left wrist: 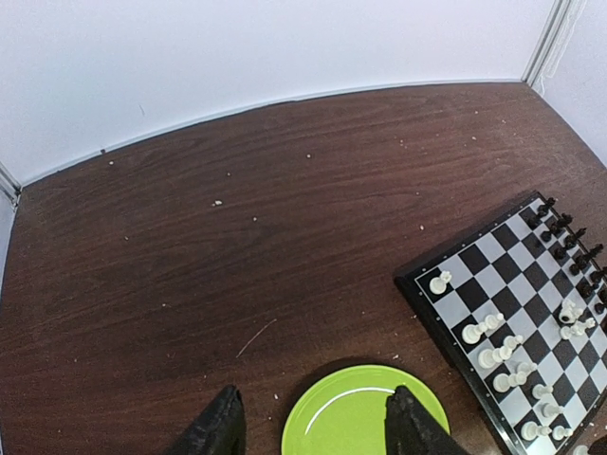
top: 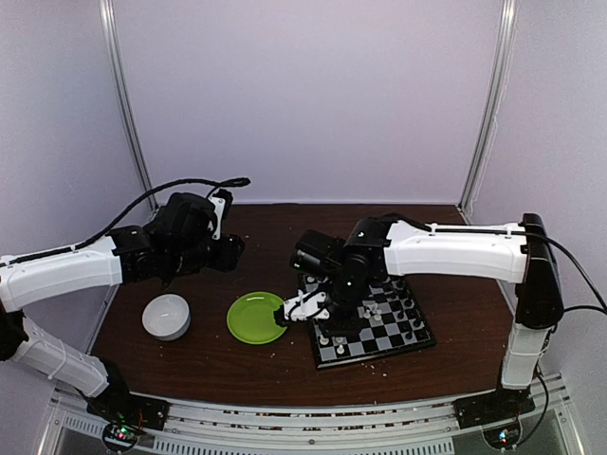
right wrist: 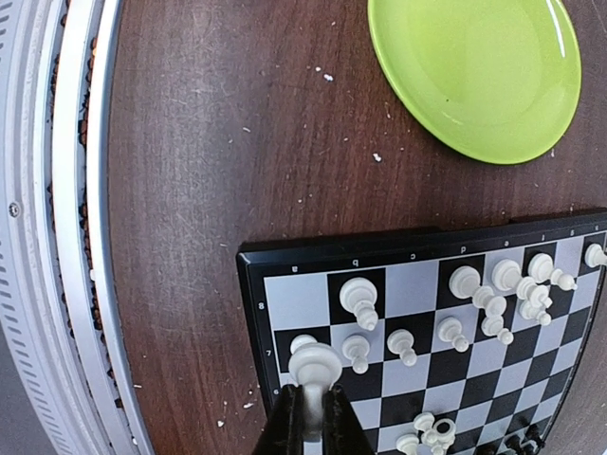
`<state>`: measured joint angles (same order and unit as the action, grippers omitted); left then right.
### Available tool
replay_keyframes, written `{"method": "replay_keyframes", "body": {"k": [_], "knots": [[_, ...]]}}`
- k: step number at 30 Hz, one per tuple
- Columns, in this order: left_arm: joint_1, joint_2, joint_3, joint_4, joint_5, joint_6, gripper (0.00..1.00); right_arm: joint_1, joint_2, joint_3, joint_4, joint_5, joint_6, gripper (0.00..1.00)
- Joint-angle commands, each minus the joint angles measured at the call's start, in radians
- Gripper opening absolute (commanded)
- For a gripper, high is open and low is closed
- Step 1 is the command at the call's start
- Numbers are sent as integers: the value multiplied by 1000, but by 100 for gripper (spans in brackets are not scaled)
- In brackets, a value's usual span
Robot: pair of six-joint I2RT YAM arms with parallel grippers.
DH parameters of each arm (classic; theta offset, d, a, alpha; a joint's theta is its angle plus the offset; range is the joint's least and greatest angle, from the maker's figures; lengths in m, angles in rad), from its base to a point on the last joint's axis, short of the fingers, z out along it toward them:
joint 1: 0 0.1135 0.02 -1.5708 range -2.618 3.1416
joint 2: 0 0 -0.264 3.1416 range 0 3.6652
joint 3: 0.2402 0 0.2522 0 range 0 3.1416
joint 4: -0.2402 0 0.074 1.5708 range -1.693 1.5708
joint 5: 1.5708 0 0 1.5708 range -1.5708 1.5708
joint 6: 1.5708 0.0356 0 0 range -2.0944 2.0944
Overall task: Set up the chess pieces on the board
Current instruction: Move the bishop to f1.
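Top view, worktop: we are looking down on a dark wood-grain worktop [top: 190, 370] with both arms reaching in from the near edge.
Top view, board: the board [top: 379, 334] is lying right of centre, its left side just beside a round green plate [top: 248, 318]. A white bowl [top: 166, 316], seen in this view only, is sitting further left.
Top view, left end effector [top: 230, 251]: it is hovering at the back left, well apart from the board. From here we cannot tell how its jaws are standing.
Top view, right end effector [top: 296, 308]: it is dipping over the board's near-left part.
Left wrist view, fingers: two black fingers [left wrist: 220, 427] are standing wide apart with nothing between them, above the plate's glossy rim.
Left wrist view, chess pieces: the white chess pieces [left wrist: 493, 327] are clustering on the side of the board nearer the plate, while black ones [left wrist: 569, 237] are lining the far edge. Pale crumbs [left wrist: 218, 202] are dotting the wood.
Right wrist view, grip: the black fingers are pressing together on a white piece [right wrist: 315, 360] with a round disc top, over the board's corner squares. We cannot tell whether its base is touching.
Right wrist view, textures: we are seeing small letters on the thin black border, matte black and light-grey squares, and shiny plastic figures with ball heads and flared bases.
Right wrist view, edge: a ribbed metal rail [right wrist: 57, 237] is running along the worktop's edge.
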<state>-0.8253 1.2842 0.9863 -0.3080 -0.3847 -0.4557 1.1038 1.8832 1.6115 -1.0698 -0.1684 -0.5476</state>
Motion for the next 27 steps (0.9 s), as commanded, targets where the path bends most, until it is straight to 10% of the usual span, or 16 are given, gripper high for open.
{"method": "replay_keyframes", "body": {"k": [1,27], "knots": [[7,10,0,37,-1,-3,51,-3,32,13,-3,-11,-5,0],[8,60,21,41,17,5,51,-18,122,-13,16,12,6,0]]}}
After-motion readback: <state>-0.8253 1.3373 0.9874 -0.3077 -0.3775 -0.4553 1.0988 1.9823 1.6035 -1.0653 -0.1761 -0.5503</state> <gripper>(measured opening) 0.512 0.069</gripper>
